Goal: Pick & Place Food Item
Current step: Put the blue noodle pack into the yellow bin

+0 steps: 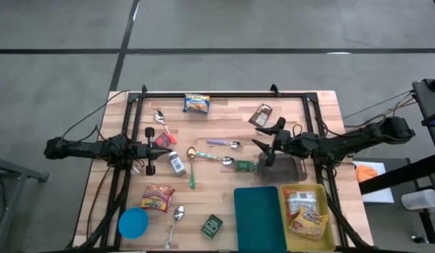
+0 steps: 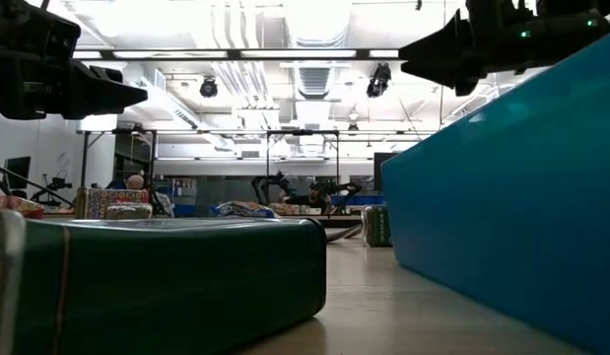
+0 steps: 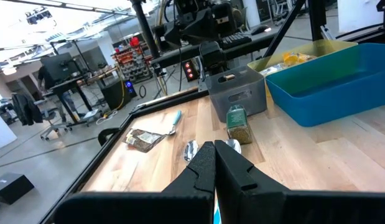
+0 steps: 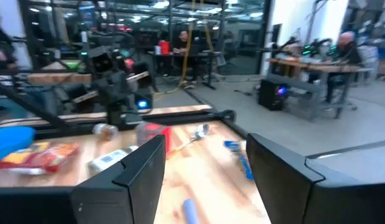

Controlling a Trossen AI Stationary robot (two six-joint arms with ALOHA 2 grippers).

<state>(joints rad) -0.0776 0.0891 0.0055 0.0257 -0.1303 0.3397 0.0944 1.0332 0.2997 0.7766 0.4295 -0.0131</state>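
Spice jar (image 1: 244, 166), small with a green label, lies on its side on the worktop (image 1: 224, 123) near the middle, touching or almost touching the left end of the grey bin (image 1: 286, 169). My right fingers (image 1: 263, 145) hang behind that same spot, at the near end of the bin, with the jar just beside and a little below them in the high view. They are spread apart and grasp nothing: my right wrist view shows the two dark fingers (image 4: 142, 168) wide of each other with wood and utensils in view between them. I cannot tell whether either finger touches the jar.

My left wrist view shows the jar (image 3: 237, 124) on its side in front of the bin (image 3: 236, 93), with the right arm above it.

My left fingers (image 1: 161, 150) are clenched tight together, empty, out over the left part of the worktop, well apart from the jar. A green-handled spoon (image 1: 192, 169) lies between them and it.

Toward the front edge sits a blue tray (image 1: 258, 211), and beside it a yellow bin (image 1: 322, 204) holding food packets.
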